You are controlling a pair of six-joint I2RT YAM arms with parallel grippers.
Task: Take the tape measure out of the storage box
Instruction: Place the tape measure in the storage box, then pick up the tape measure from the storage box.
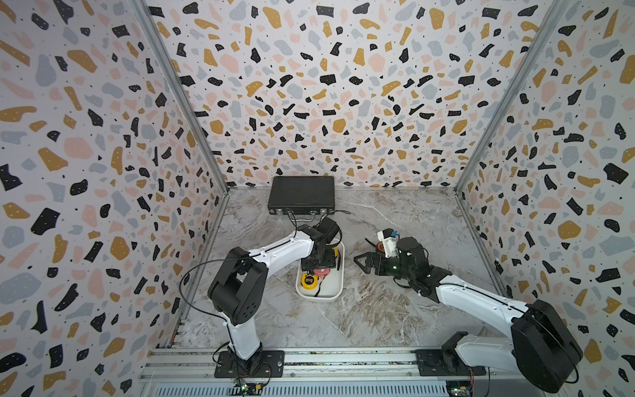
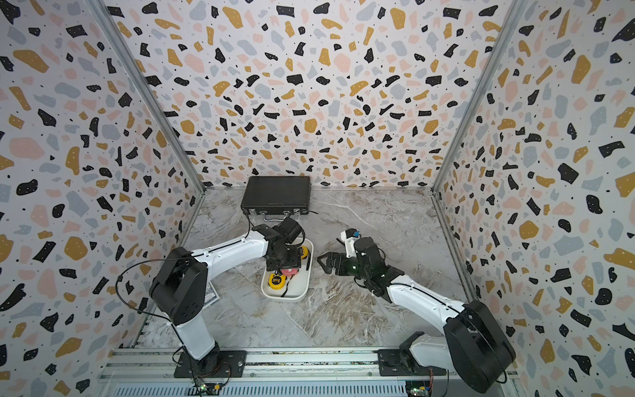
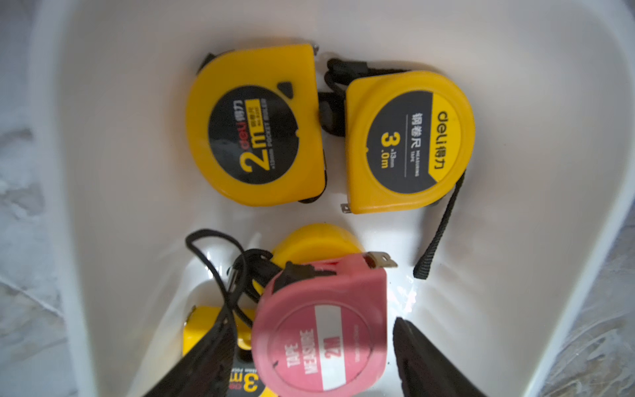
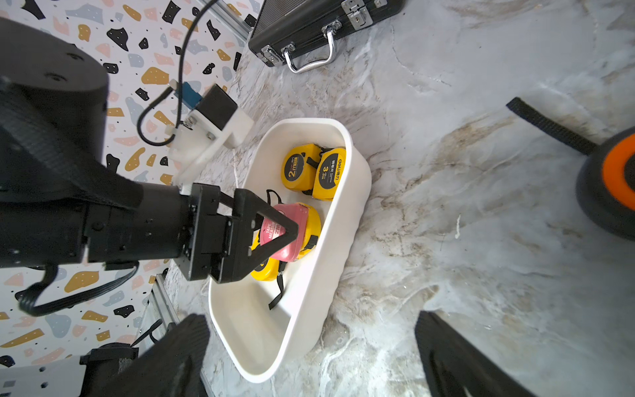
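The left hand (image 3: 309, 357), fingers parted and straddling a pink tape measure (image 3: 319, 330) without clamping it, hangs inside the white storage box (image 4: 347, 220) mid-surface; a clean lift likely needs squared flanks, clear of straps. The right hand (image 4: 309, 361) gapes empty.

Terrazzo-patterned walls (image 1: 326, 86), grey marble-look tabletop (image 1: 378, 309), aluminium corner posts (image 1: 178, 92)
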